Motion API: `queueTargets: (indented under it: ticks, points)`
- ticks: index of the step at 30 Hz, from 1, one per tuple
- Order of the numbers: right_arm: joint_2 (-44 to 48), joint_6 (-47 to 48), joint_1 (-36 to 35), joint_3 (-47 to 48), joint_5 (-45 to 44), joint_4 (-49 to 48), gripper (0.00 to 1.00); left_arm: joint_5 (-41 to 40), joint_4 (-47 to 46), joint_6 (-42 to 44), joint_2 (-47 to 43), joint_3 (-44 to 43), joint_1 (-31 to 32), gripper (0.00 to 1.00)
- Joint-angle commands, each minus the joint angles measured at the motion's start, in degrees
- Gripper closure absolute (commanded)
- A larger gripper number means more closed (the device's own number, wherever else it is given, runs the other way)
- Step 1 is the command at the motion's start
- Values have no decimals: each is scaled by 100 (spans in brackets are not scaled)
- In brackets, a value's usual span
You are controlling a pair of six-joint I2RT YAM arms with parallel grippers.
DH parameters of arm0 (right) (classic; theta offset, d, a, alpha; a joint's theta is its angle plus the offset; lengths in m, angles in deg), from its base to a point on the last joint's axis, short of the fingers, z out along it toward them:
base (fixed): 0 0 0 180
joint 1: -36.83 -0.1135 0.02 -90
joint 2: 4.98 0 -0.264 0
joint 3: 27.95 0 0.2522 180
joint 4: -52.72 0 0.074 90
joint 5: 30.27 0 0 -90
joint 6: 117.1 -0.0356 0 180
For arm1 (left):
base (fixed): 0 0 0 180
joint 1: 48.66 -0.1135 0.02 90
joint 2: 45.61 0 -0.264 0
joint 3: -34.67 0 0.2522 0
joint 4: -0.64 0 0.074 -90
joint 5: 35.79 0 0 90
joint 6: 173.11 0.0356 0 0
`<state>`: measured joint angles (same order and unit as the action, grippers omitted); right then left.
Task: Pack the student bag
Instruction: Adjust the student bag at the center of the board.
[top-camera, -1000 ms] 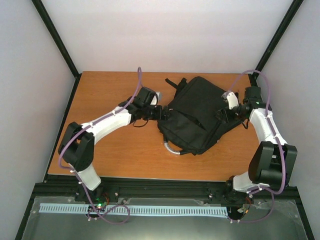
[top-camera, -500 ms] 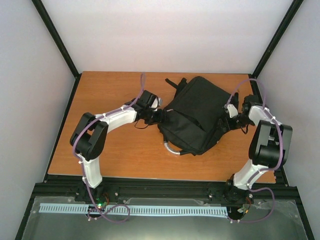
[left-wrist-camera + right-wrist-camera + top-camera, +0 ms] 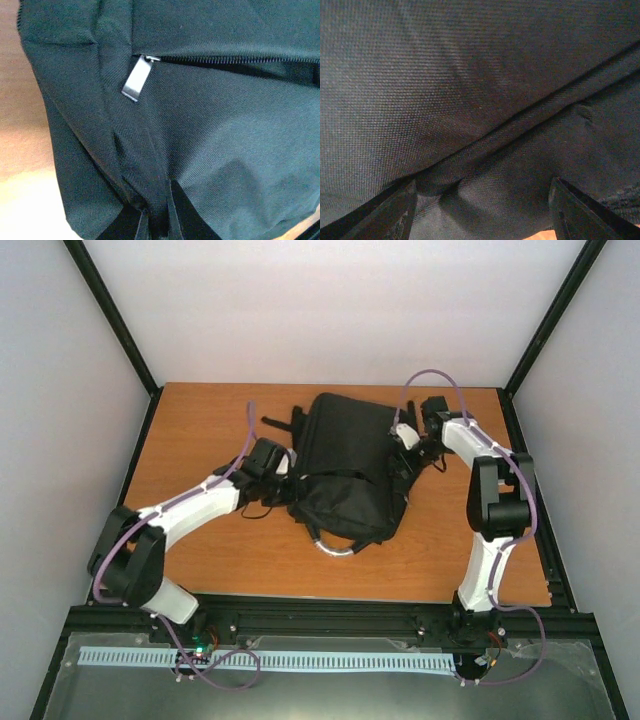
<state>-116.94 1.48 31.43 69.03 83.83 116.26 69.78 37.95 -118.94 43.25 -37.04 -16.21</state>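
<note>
Where the overhead camera looks down, we find the student bag (image 3: 345,455) lying flat on the table (image 3: 200,420), between the two grippers. The left gripper (image 3: 292,478) meets one side edge of the bag and the right gripper (image 3: 405,445) meets the opposite edge. The pale grey loop handle (image 3: 330,545) lies nearer the left gripper than the right.

In the left wrist view, the left gripper (image 3: 156,217) has its jaws closed together on a raised fold of the bag fabric. Ahead of the jaws, a silver zip pull (image 3: 137,77) hangs at the end of a zip seam (image 3: 235,61).

In the right wrist view, the right gripper (image 3: 482,215) has its jaws standing wide apart. Bag fabric fills the gap between them and everything ahead. We cannot tell whether the fingers (image 3: 385,215) press on it.
</note>
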Motion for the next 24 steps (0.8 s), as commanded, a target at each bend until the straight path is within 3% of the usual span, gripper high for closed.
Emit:
queueTargets:
  ticks: [1,6,11,12,13,14,16,21,24]
  points:
    - [-442,-430,-335,825,619,93,27,122,-93,-227,-874,497,98,98]
    - [-1072,-623,-421,1783,808,420,29,-78,-501,-926,-1856,1508,412,99]
    - [-1105,-786,-470,1882,876,370,29,-401,-543,-1231,-2309,1918,845,98]
    - [-1042,-777,-470,1851,824,358,29,-386,-541,-1237,-2325,1953,865,95]
    - [-943,-773,-470,1791,780,345,29,-359,-497,-1227,-2329,1965,864,85]
    - [-818,-766,-470,1693,754,309,29,-381,-394,-1220,-2336,1926,868,66]
    - [-419,-739,-470,1405,705,207,29,-487,-35,-1164,-2408,1806,869,47]
    - [695,-603,-478,457,639,91,27,-978,949,-927,-2848,1446,862,29]
    - [1327,-466,-531,-243,379,-27,27,-1351,1284,-858,-2856,1210,776,27]
